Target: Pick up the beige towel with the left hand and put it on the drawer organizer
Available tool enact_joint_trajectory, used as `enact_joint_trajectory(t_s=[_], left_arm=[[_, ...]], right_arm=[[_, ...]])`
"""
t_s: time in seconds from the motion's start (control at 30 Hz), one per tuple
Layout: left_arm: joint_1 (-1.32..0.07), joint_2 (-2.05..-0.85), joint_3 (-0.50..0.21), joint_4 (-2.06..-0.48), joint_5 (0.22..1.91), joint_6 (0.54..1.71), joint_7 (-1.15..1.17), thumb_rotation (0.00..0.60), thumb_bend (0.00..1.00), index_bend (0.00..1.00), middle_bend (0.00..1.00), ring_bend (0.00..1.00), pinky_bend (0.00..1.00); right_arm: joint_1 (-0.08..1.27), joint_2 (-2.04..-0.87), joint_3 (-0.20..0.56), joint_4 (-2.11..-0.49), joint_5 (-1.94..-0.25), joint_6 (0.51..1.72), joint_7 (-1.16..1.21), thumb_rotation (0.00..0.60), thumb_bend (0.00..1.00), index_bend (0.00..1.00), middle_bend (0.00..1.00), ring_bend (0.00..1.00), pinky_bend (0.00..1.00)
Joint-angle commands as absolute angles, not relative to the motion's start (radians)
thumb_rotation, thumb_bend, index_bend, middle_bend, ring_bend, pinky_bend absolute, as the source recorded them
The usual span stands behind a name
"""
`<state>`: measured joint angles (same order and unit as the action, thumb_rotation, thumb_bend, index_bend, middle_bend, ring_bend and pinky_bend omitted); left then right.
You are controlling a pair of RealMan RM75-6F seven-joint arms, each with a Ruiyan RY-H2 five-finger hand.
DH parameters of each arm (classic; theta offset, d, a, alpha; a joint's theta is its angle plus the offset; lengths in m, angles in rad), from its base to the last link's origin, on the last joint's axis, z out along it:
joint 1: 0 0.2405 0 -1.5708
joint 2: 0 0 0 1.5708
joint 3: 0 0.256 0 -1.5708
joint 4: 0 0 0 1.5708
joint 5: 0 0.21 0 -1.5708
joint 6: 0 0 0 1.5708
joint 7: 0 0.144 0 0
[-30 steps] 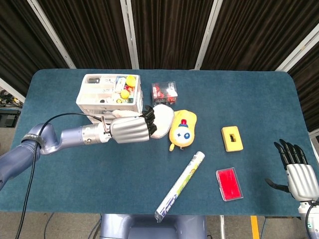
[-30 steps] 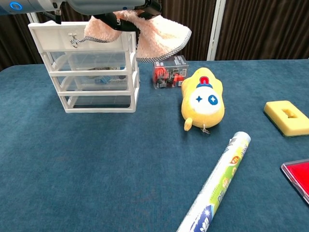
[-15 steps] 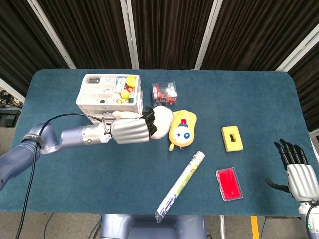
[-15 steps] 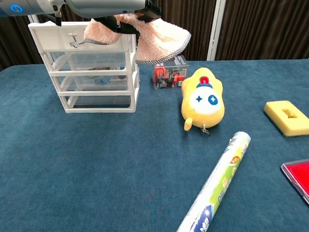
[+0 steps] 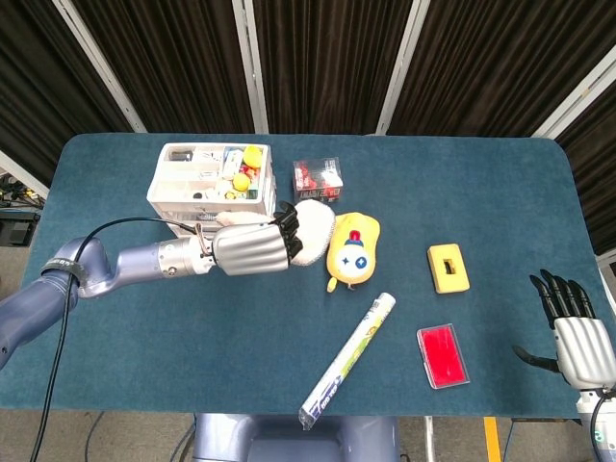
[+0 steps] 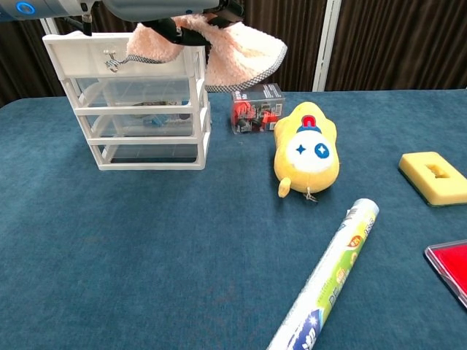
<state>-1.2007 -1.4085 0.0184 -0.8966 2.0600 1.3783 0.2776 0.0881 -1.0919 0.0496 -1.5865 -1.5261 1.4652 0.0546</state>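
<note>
My left hand (image 5: 252, 250) grips the beige towel (image 5: 312, 231) and holds it in the air beside the front right corner of the white drawer organizer (image 5: 207, 180). In the chest view the towel (image 6: 241, 58) hangs from the hand (image 6: 164, 11) at the height of the organizer's top (image 6: 131, 102), its folds drooping over the right edge. The organizer's open top tray holds several small items. My right hand (image 5: 577, 332) rests at the table's near right corner, fingers apart, holding nothing.
A yellow plush toy (image 5: 352, 250) lies just right of the towel, a small clear box with red contents (image 5: 318, 177) behind it. A foil roll (image 5: 348, 361), yellow sponge (image 5: 448, 268) and red case (image 5: 443, 354) lie further right on the blue table.
The left hand with the towel has stayed in place. The right hand has not moved.
</note>
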Motion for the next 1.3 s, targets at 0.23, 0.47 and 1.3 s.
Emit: enact_joint_trajectory(t_s=[0.23,0.47,1.3], left_arm=[[-1.198,-1.421,0.026,-0.876,2.055,1.379,0.273,0.6,0.69,0.93,0.75,0.58,0.5],[-1.201,-1.445,0.027,-0.862,2.051,1.381,0.271,0.6,0.69,0.93,0.75,0.58,0.5],[-1.19,-1.492,0.066,-0.821,2.043,1.363,0.265,0.6,0.65,0.88,0.69,0.53,0.43]], right_arm=[[0.088,-1.092,0.049,-1.588,-1.525,1.464,0.052,0.6,0.01,0.0,0.0,0.0,0.0],[0.087,-1.092,0.05,-1.589,-1.524,1.465,0.053,0.6,0.01,0.0,0.0,0.0,0.0],[0.086,-1.089,0.05,-1.589,-1.525,1.466,0.061,0.6,0.01,0.0,0.0,0.0,0.0]])
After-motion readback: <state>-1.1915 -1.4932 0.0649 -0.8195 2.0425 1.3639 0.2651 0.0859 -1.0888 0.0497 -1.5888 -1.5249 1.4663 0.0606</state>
